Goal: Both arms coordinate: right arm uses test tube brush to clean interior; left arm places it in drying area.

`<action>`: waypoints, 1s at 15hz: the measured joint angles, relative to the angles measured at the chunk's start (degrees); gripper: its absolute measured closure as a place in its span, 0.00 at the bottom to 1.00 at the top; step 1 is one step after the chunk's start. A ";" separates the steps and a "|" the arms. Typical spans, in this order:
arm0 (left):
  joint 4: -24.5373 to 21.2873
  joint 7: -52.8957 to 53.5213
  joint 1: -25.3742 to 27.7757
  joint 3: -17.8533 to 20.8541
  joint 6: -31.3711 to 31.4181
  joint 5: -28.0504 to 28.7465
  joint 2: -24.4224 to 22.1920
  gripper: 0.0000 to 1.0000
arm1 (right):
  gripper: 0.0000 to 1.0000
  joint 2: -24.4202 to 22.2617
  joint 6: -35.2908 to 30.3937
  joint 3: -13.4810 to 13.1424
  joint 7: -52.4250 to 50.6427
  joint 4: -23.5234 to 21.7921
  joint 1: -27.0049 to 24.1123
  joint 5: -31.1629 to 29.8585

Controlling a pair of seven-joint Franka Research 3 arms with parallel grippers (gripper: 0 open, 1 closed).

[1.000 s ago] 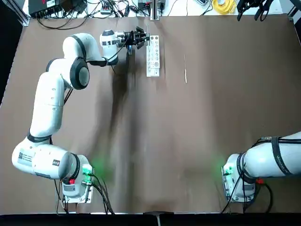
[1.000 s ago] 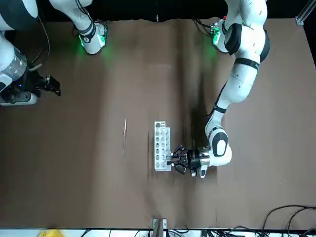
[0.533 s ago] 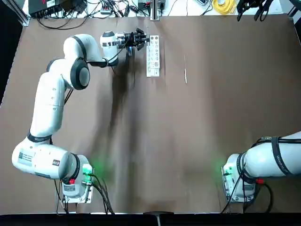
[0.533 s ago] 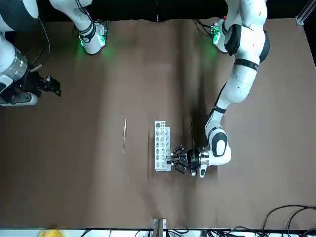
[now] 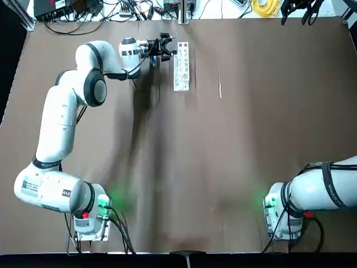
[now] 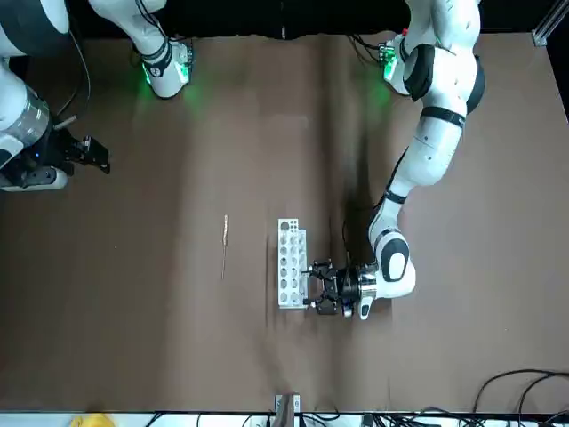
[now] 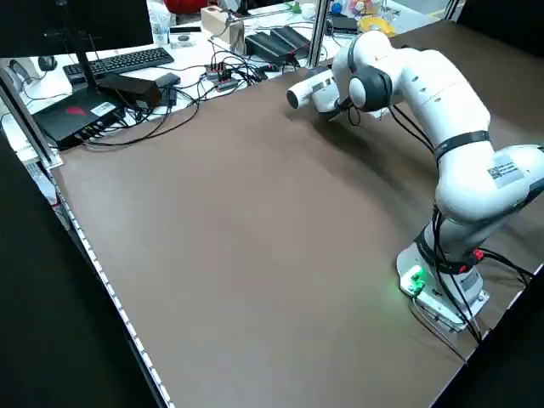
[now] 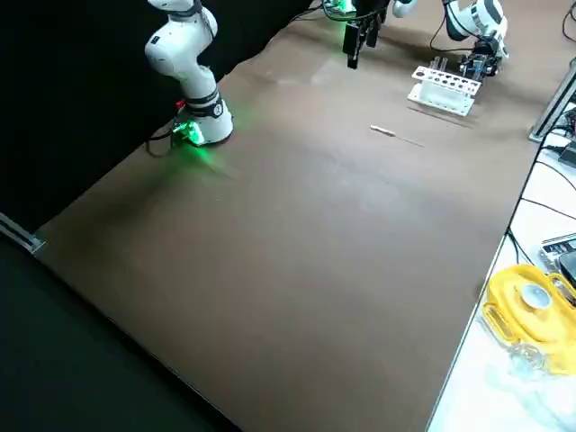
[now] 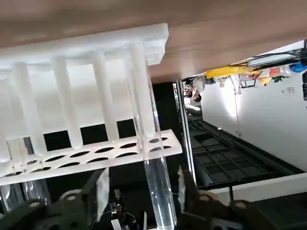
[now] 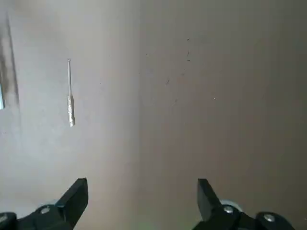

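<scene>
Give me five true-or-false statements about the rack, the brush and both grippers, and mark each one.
1. The left gripper is at the white rack. True.
2. The test tube brush is held by the right gripper. False: it lies on the table, apart from both grippers.
3. The brush lies on the side of the rack away from the left gripper. True.
4. The right gripper is shut. False: the right wrist view shows its fingers spread, with nothing between them.
5. The left wrist view shows a clear tube between the left gripper's open fingers. True.
</scene>
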 joint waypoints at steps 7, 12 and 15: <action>1.10 -0.27 1.42 0.07 -0.08 0.61 -2.30 0.00 | 0.00 0.00 0.24 0.00 0.00 0.00 0.00 0.00; -2.62 -1.96 5.31 0.09 -0.82 13.53 -11.68 0.00 | 0.00 0.00 0.49 0.02 0.01 0.16 0.01 0.00; -3.97 -3.72 8.78 0.13 -4.65 27.95 -17.75 0.00 | 0.00 -0.01 0.08 -0.19 0.02 0.24 -0.15 0.05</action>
